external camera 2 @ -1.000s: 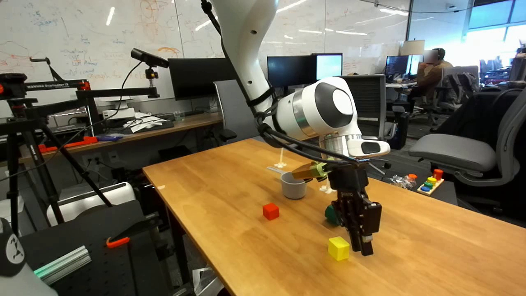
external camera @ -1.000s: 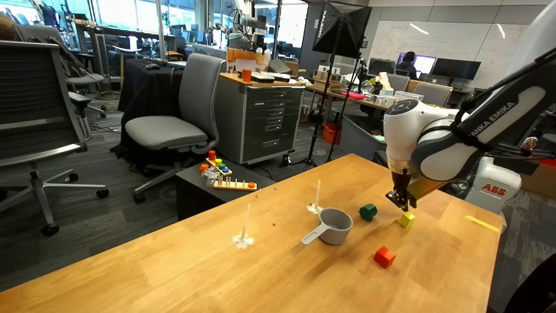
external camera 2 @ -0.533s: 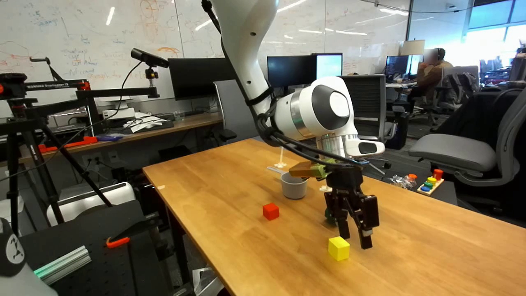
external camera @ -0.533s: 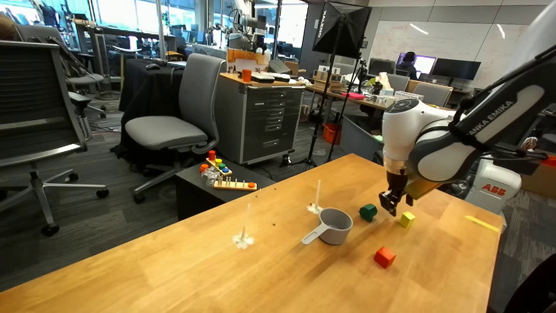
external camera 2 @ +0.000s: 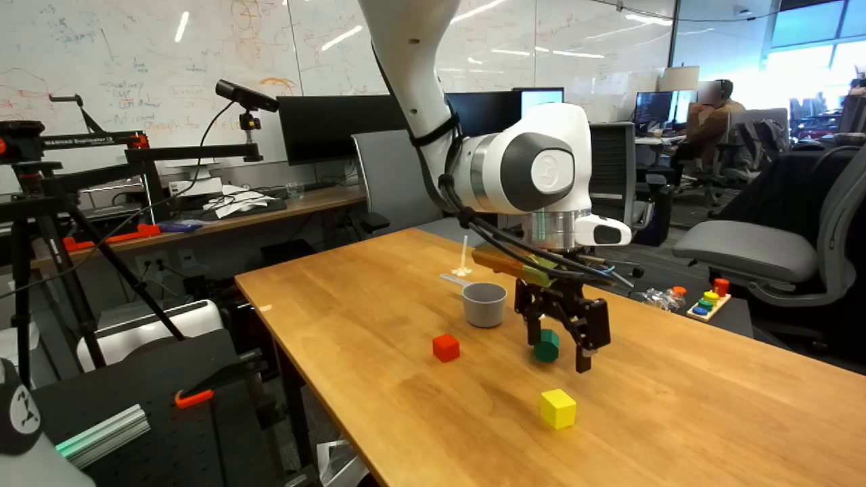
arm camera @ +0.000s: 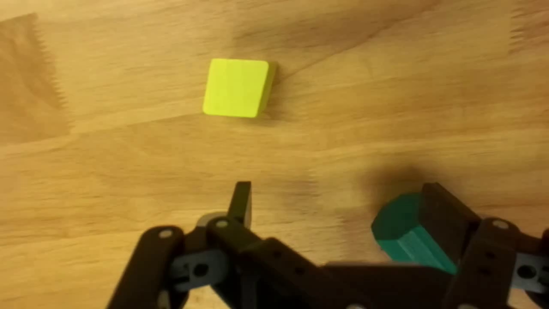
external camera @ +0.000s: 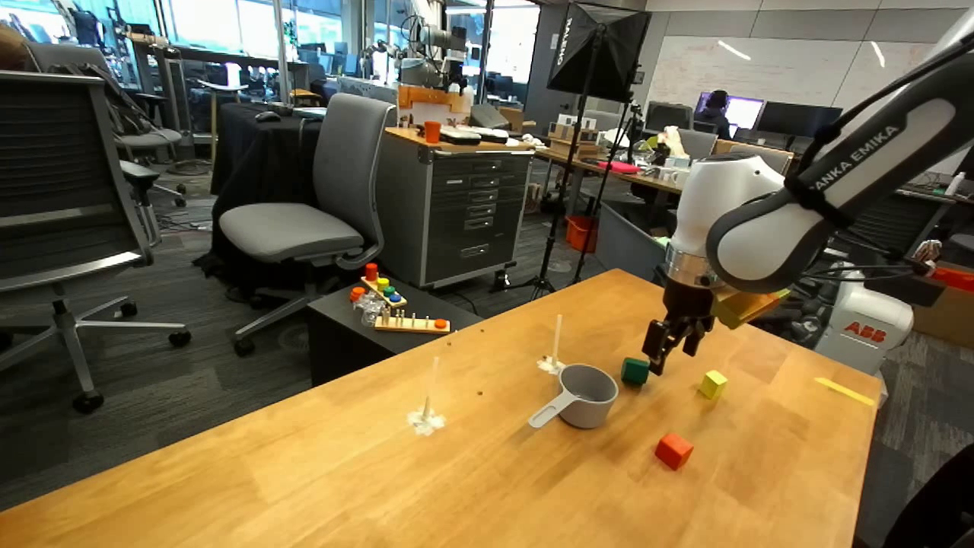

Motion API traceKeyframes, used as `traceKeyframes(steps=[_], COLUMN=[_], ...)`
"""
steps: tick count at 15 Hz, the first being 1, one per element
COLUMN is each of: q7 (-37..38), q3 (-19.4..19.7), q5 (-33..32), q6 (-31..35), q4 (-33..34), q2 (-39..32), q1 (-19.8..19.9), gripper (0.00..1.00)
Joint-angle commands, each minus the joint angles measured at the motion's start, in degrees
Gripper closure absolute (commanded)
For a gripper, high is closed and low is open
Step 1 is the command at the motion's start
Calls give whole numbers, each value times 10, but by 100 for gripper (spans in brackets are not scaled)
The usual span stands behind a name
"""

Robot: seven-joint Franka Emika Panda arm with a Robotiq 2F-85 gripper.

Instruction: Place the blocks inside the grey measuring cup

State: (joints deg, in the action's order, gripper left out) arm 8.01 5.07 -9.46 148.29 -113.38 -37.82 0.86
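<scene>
Wrist view: grained wood (arm camera: 141,159) bears a yellow block (arm camera: 236,88) (round-cornered).

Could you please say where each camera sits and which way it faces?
An exterior view: away from the arm, looking down across the table toward a drawer cabinet, red block foremost; the arm shows from right edge to gripper.
An exterior view: away from the arm, looking down toward the whiteboard, yellow block foremost; the arm shows from top edge to gripper.
Wrist view: on the wrist, facing the table below; the gripper's fingers show apart along the bottom.
Both exterior views share the grey measuring cup and green block.
</scene>
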Motion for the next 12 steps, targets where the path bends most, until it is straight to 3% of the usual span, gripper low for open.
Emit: traceKeyframes(steps=[1,9,12], q7=[-80,35,55], q3=[-50,105,129], q5=[76,3,0], q6=[18,119,131], q4=[-33,-82,-97], q2=[23,0,2], q1=[57,-29,-45], gripper=[1,0,0])
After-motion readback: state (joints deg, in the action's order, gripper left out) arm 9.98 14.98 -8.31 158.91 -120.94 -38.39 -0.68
